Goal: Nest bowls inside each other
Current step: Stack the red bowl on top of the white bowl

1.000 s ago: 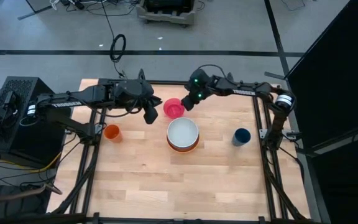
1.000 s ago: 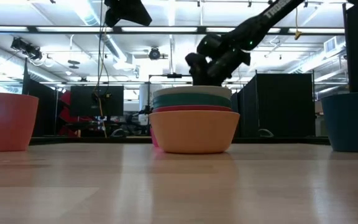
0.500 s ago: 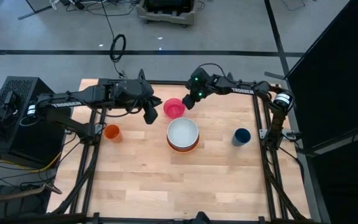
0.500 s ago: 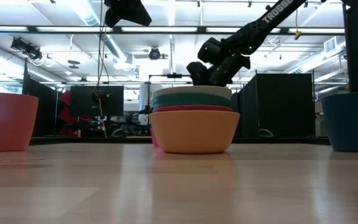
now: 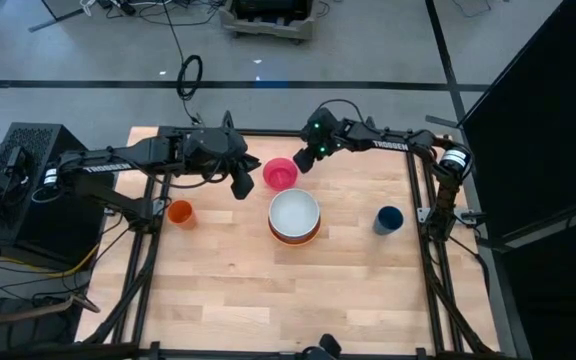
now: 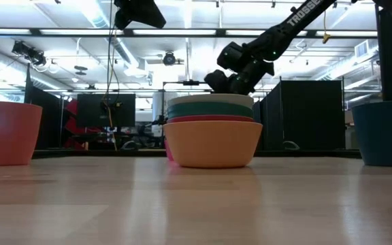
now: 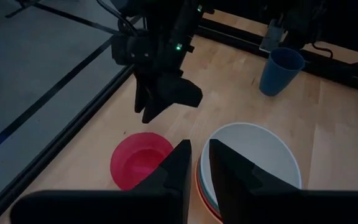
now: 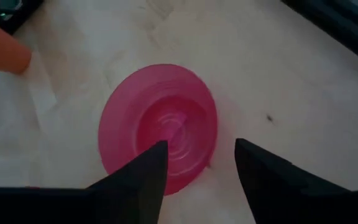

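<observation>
The pink bowl (image 5: 281, 173) (image 8: 160, 130) stands alone on its base on the table, just beyond the stack of bowls (image 5: 294, 216) (image 6: 212, 139). The stack has a white bowl (image 7: 253, 155) on top and an orange-yellow one at the bottom. My right gripper (image 8: 197, 155) (image 5: 303, 163) hangs open over the pink bowl's right rim, one finger above the bowl's hollow and the other outside it. My left gripper (image 7: 201, 162) (image 5: 240, 188) is shut and empty, held high to the left of the pink bowl.
A small orange cup (image 5: 180, 212) stands at the left of the table and a dark blue cup (image 5: 389, 219) at the right. Bare wood lies in front of the stack, toward the near edge. A metal frame (image 5: 420, 200) runs along the table's sides.
My right gripper has turned at the wrist and opened above the pink bowl's right rim, staying almost in place. The pink bowl stands where it stood.
</observation>
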Tool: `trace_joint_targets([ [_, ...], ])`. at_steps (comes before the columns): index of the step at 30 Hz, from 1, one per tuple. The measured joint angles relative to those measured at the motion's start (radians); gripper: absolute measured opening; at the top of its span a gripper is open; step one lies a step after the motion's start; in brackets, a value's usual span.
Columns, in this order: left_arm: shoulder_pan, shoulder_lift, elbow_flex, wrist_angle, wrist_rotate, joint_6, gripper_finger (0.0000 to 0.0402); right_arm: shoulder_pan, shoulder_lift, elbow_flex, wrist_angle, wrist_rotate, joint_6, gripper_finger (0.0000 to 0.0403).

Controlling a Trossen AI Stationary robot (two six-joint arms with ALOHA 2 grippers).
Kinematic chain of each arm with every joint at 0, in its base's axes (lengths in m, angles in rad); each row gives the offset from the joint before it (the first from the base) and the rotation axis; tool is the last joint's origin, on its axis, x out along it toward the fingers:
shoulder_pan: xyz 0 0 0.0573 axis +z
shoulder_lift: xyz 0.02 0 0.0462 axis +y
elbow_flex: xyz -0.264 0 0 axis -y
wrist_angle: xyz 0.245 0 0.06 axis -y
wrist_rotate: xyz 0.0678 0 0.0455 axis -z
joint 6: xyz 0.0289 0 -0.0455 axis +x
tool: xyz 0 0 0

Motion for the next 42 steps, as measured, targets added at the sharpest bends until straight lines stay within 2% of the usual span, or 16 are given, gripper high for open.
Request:
trace_joint_targets([
  [5, 0.0, 0.0, 0.0, 0.0, 0.001, -0.002, 0.0042, 0.002, 0.003, 0.0, -0.016, -0.001, 0.002, 0.015],
  [20, 0.0, 0.0, 0.0, 0.0, 0.025, -0.038, 0.0044, 0.047, 0.077, 0.001, -0.056, -0.057, 0.01, 0.0166],
  [26, 0.0, 0.0, 0.0, 0.0, 0.03, -0.05, 0.0041, 0.064, 0.124, 0.001, -0.032, -0.068, 0.057, 0.0203],
  [30, 0.0, 0.0, 0.0, 0.0, 0.03, -0.05, 0.0042, 0.065, 0.127, 0.001, -0.009, -0.064, 0.061, 0.0208],
  [42, 0.0, 0.0, 0.0, -0.013, 0.03, -0.047, 0.0041, 0.045, 0.112, 0.003, 0.027, -0.081, 0.089, 0.0084],
])
